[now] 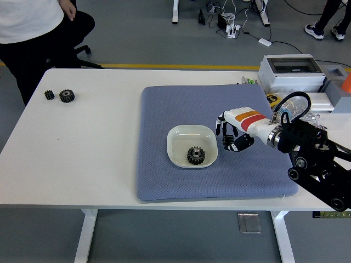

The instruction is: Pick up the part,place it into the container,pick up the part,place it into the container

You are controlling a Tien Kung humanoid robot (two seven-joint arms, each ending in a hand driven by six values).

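One gear (195,154) already sits in the white dish (181,135) on the blue mat (164,109), so I call half the job done. My right hand (231,135) hovers just right of the dish, fingers loosely curled and pointing down, a small dark gear held in them. Two more gears, the larger (67,96) and the small one (49,95), wait far off near the table's left edge by a person (33,33) sitting there. Second pick already made.
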